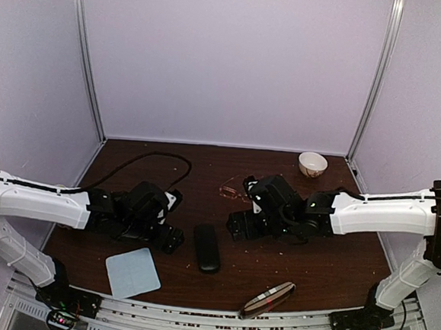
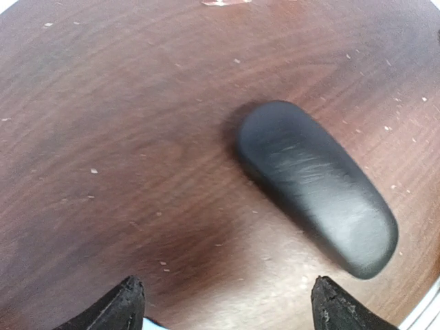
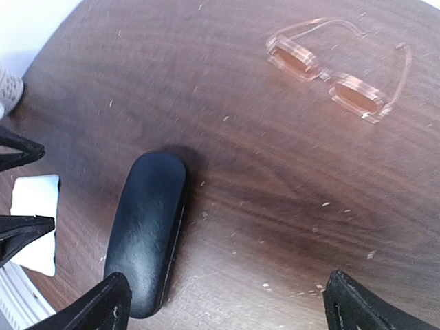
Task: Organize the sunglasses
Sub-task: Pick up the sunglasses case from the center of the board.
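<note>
One pair of clear pinkish plastic-framed sunglasses [image 1: 232, 187] lies open on the dark wood table, behind the black case; the right wrist view shows it [image 3: 337, 72] at upper right. A second pair is not in view. My left gripper [image 1: 170, 240] is open and empty, low over the table left of the black oblong case [image 1: 207, 247]; its jaws [image 2: 230, 313] stand wide apart over bare wood. My right gripper [image 1: 237, 224] is open and empty, just right of the case and in front of the sunglasses; it [image 3: 223, 306] hangs over bare wood.
The black case also shows in both wrist views [image 2: 316, 185] [image 3: 146, 230]. A light-blue cloth [image 1: 132, 272] lies front left. A striped case [image 1: 268, 299] lies at the front edge. A white bowl [image 1: 312, 164] stands at back right. A black cable [image 1: 152, 158] loops at back left.
</note>
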